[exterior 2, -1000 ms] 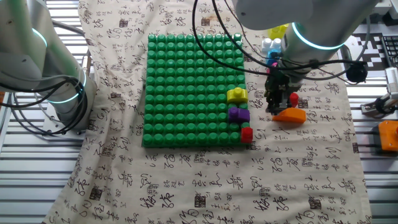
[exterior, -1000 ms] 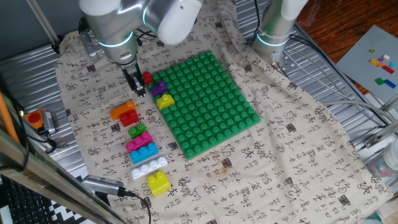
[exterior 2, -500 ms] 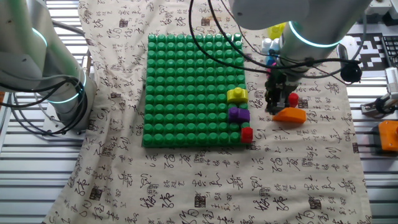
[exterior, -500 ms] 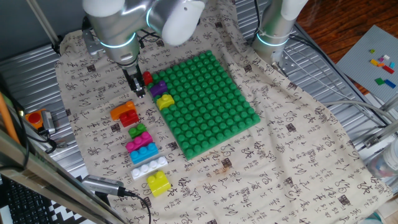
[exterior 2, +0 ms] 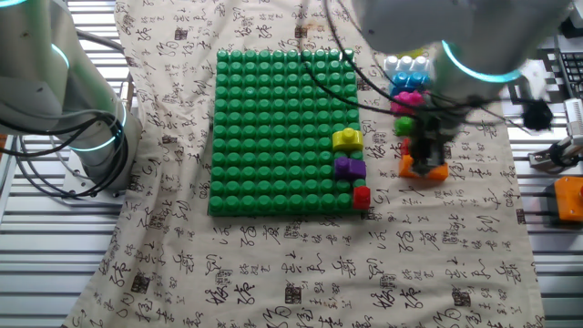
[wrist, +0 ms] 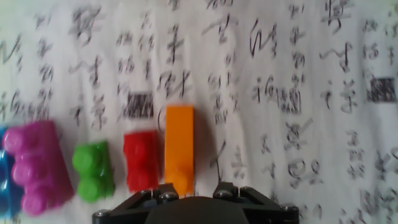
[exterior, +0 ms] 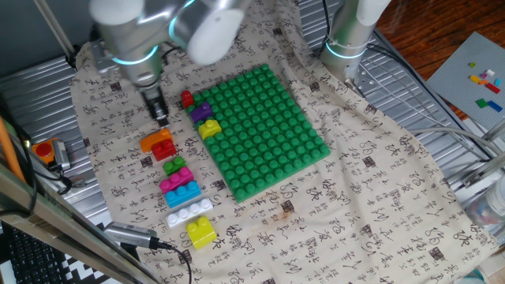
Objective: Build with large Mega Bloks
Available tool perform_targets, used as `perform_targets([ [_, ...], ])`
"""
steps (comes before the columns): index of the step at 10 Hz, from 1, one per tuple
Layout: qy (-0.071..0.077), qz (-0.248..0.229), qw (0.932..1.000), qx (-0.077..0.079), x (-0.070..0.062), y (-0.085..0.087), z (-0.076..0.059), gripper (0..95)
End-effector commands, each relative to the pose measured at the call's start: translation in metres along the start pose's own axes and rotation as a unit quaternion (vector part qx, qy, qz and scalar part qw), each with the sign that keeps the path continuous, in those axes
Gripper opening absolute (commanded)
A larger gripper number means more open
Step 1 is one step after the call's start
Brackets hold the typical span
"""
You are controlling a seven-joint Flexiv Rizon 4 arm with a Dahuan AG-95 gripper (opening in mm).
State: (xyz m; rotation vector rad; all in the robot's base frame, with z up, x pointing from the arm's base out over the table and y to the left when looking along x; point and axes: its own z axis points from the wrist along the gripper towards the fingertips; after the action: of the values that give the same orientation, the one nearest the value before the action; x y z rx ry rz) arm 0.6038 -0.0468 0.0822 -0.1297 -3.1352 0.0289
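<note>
Three Mega Bloks sit along one edge of the green baseplate (exterior: pixel 264 130): a red one (exterior: pixel 187 99) at the corner, a purple one (exterior: pixel 200 112) next to it and a yellow one (exterior: pixel 209 128) after that, all near the cloth's loose pieces. We see the gripper (exterior: pixel 158 115) hanging over the printed cloth (exterior: pixel 379 181) just above the orange block (exterior: pixel 155 139), which lies touching a red block (exterior: pixel 164 149); in the other fixed view the arm's wrist covers much of that orange piece, and we cannot tell whether the fingers are apart or together. From the hand view we look down on the orange block, the red one beside it, then a green block (wrist: pixel 93 171) and a pink block (wrist: pixel 36 165) in a row, somewhat blurred. Further along the same line in the first fixed view lie a blue block (exterior: pixel 183 193), a white block (exterior: pixel 189 211) and a second yellow block (exterior: pixel 201 230). A second arm's base (exterior: pixel 347 35) stands past the far corner of the baseplate, and tiny coloured bricks (exterior: pixel 485 81) rest on a grey sheet well apart
</note>
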Motion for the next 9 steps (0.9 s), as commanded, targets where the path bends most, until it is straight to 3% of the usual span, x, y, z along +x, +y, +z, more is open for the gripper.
perform_targets([
  [1, -0.005, 0.000, 1.0000, -0.006, 0.000, -0.001, 0.006, 38.0],
  [4, -0.005, 0.002, 1.0000, -0.008, -0.001, 0.013, 0.015, 38.0],
  [9, -0.008, 0.001, 0.9999, -0.006, -0.001, 0.013, 0.024, 38.0],
])
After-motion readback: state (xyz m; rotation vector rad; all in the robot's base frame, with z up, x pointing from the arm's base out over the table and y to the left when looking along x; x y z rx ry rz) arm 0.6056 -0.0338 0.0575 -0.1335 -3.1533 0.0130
